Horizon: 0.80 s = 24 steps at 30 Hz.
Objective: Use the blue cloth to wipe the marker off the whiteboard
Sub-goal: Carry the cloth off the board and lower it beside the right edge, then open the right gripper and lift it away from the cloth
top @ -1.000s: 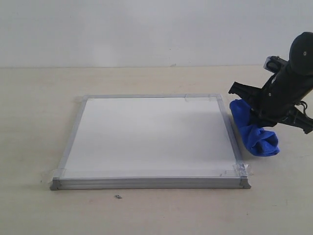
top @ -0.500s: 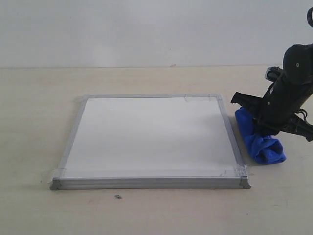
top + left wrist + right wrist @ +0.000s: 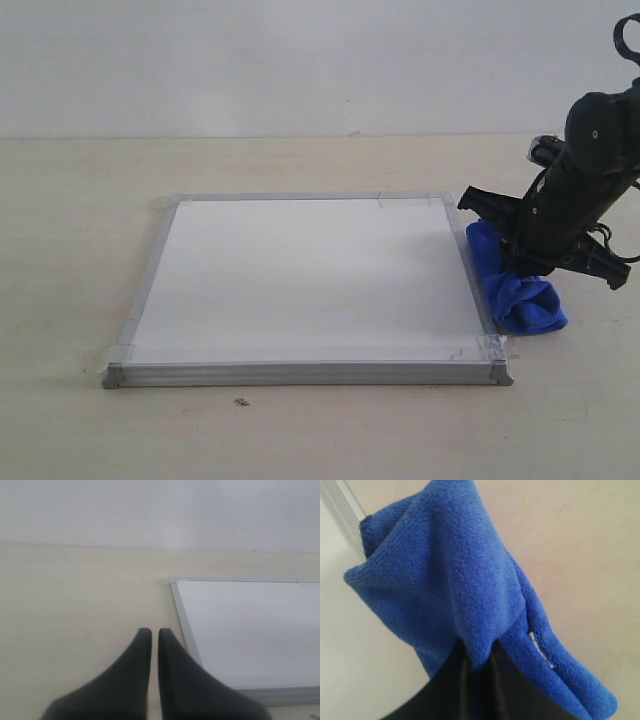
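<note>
The right gripper [image 3: 479, 661] is pinching a fold of the blue cloth [image 3: 515, 295] tight between its fingers. The cloth is drooping from them and bunching on the table [image 3: 300, 430], right against the right-hand frame of the whiteboard [image 3: 310, 275]. Its long side is running along that frame, from the far corner toward the near one, while the left gripper [image 3: 155, 639] is hovering beside the board's left edge, fingers nearly together with only a slit between, gripping nothing.

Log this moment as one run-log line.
right gripper: shut on blue cloth | blue cloth: beside right edge of whiteboard | left gripper: shut, empty | marker: none visible
</note>
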{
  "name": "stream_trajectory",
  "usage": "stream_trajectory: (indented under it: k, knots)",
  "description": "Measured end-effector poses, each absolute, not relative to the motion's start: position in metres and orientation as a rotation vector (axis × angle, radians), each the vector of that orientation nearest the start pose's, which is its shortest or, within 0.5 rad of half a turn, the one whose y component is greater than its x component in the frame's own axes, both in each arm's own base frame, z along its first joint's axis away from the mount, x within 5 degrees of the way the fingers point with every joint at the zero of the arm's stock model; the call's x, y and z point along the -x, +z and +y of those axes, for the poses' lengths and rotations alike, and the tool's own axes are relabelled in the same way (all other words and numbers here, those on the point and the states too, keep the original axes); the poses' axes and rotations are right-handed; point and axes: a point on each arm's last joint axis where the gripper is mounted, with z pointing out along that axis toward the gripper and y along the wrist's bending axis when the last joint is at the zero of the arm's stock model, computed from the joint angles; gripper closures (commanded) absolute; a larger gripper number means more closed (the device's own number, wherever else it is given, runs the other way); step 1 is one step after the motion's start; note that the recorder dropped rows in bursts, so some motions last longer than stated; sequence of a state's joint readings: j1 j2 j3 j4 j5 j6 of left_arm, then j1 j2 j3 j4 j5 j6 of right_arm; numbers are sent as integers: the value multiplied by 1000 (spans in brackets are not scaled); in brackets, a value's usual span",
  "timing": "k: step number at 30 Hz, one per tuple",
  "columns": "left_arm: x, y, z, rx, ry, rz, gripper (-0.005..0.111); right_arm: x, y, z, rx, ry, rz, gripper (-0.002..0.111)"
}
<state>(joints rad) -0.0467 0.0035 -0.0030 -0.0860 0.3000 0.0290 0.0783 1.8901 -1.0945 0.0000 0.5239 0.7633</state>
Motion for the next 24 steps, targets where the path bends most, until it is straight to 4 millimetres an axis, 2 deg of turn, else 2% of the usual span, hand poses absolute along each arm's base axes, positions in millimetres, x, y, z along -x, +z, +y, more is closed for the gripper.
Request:
stream_trajectory:
  k: [2, 4, 9, 10, 12, 16, 18, 21, 24]
  knots:
    - [-54, 187, -5, -13, -94, 1784, 102, -359, 147, 28, -944, 196, 2663, 102]
    - [-54, 187, -5, -13, -94, 1784, 102, -359, 147, 28, -938, 194, 2667, 91]
    - [-54, 187, -5, -13, -94, 1784, 102, -359, 147, 27, -902, 177, 2676, 41]
    - [-54, 187, -5, -13, -94, 1784, 102, -359, 147, 27, -899, 175, 2676, 37]
    - [-54, 187, -5, -13, -94, 1784, 102, -359, 147, 27, -911, 176, 2672, 39]
    - [-54, 187, -5, -13, -94, 1784, 102, -359, 147, 27, -940, 180, 2661, 52]
    - [-54, 187, -5, -13, -94, 1784, 102, -359, 150, 27, -926, 184, 2655, 55]
    - [-54, 187, -5, -13, -94, 1784, 102, -357, 166, 27, -854, 196, 2630, 52]
    - [-54, 187, -5, -13, -94, 1784, 102, -354, 196, 27, -754, 223, 2560, 53]
